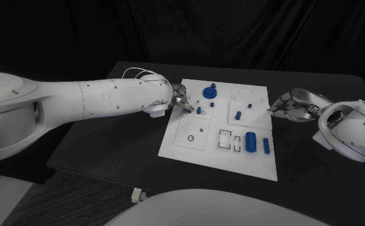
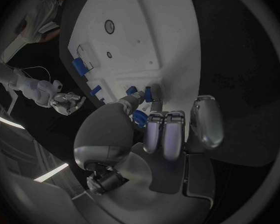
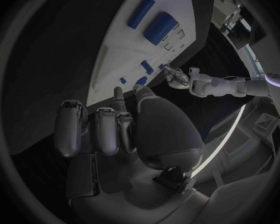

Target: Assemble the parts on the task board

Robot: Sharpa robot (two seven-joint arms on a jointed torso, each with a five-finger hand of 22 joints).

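Near edge of task board (image 1: 217,160): a wide blue cylinder (image 1: 251,141) and a slimmer blue pin (image 1: 266,145) lie flat, long axes running near-to-far.
Mid board: small blue peg (image 1: 198,110) stands upright, just beside the left hand (image 1: 179,98).
Left hand: fingertips close around the peg in its wrist view; whether they grip it I cannot tell.
Right hand (image 1: 293,107): curled, holding nothing, off the board's right edge.
Nearer hand: left.
Far edge: blue round knob (image 1: 211,89).
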